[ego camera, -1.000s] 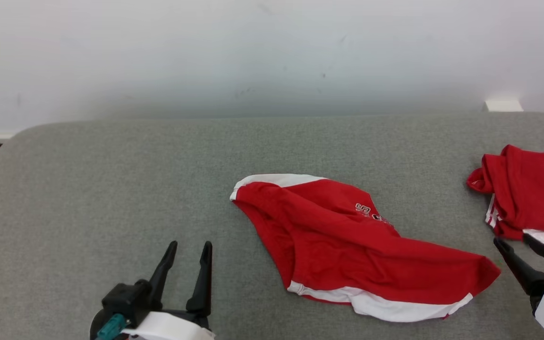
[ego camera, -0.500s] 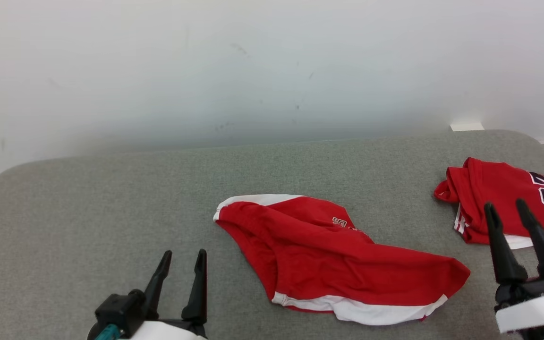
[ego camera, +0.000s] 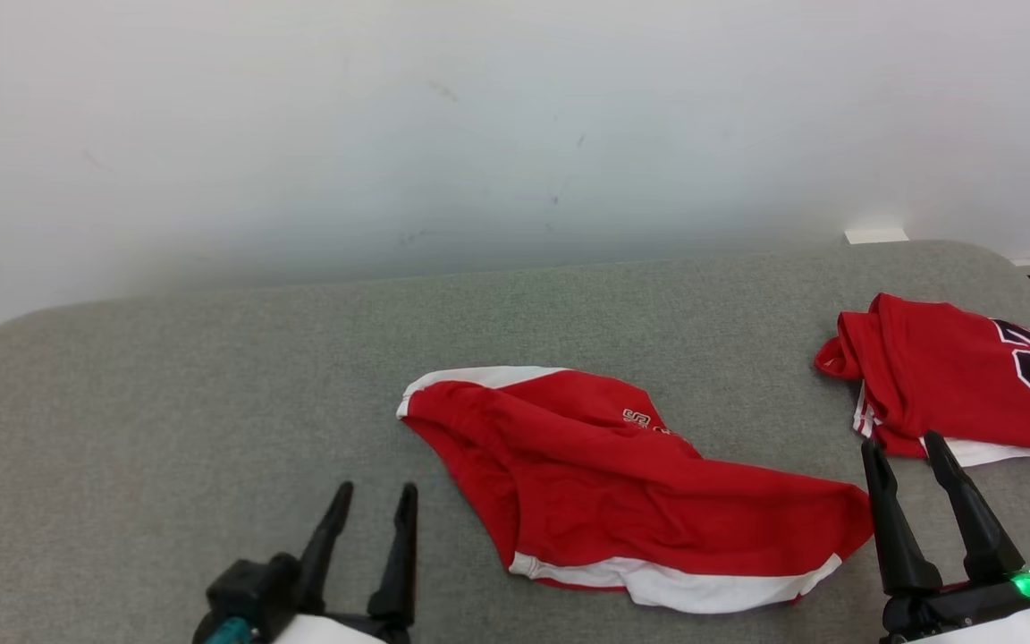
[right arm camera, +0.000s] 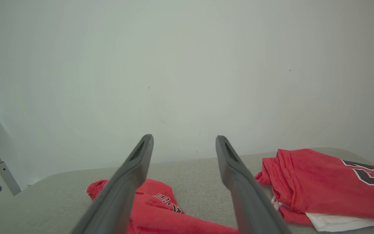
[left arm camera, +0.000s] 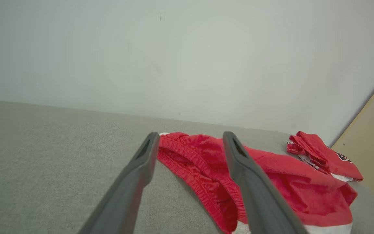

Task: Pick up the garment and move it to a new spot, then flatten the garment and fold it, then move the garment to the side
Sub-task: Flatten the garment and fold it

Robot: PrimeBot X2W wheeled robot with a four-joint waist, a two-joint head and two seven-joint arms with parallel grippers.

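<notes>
The garment (ego camera: 640,483) is a pair of red shorts with white trim, lying crumpled on the middle of the grey surface (ego camera: 211,376); it appears too in the left wrist view (left arm camera: 271,182) and the right wrist view (right arm camera: 154,208). My left gripper (ego camera: 376,494) stands open near the front edge, left of the garment, with nothing between its fingers. My right gripper (ego camera: 901,444) is open at the lower right, just past the garment's right end and empty.
A folded red jersey (ego camera: 953,380) with dark numbers and white trim lies at the right edge of the surface, just beyond my right gripper, seen also in the right wrist view (right arm camera: 323,185). A pale wall (ego camera: 479,134) rises behind the surface.
The head camera has shifted, so the whole scene sits differently. My right gripper has swung in from the right edge to stand upright beside the garment's right end. The garment lies as before.
</notes>
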